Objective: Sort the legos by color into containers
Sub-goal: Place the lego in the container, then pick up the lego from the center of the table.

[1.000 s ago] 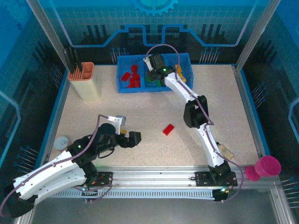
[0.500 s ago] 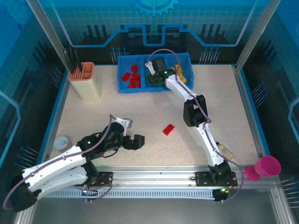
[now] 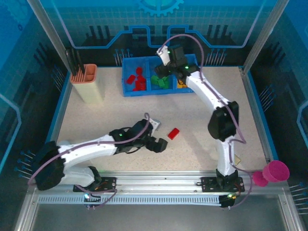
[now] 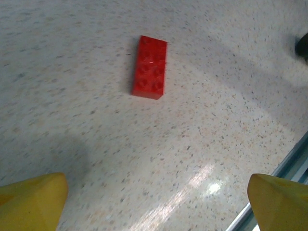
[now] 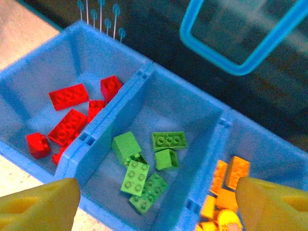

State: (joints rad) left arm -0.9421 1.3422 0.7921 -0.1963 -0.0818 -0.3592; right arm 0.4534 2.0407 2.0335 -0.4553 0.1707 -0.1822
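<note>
Evidently only one piece lies outside the blue bin (image 3: pixel 144 92): a lone red brick (image 4: pixel 150 67), flat and studs up on the bare table (image 3: pixel 120 110), well in front of the bin on the side toward the arm bases. The left claw (image 4: pixel 154 204) sits low over the table to the left of that brick. Its yellow fingertips (image 4: pixel 31 202) are spread wide with nothing between them, and the brick is ahead of them, not yet inside the gap. That wide spread makes sense for an approach, I judge. The brick's long side runs roughly along the claw's line of view, so the fingers could pass either side of it and close across its narrow width. Being so low, the brick will probably call for the tips to drop nearly to the table before they close. At the bin itself, the right claw (image 5: pixel 156 207) hangs above the middle compartment, fingers apart and carrying nothing. Looking down past them, the bin's three compartments are each one colour: red bricks (image 5: pixel 72 115) at one end, green bricks (image 5: pixel 144 163) loosely heaped in the middle, and orange bricks (image 5: pixel 226 185) at the other end. With the sorting this far along, the job looks nearly finished. The stray brick belongs in the bin's red compartment, and the right arm over the bin's middle leaves that end open for a drop.
</note>
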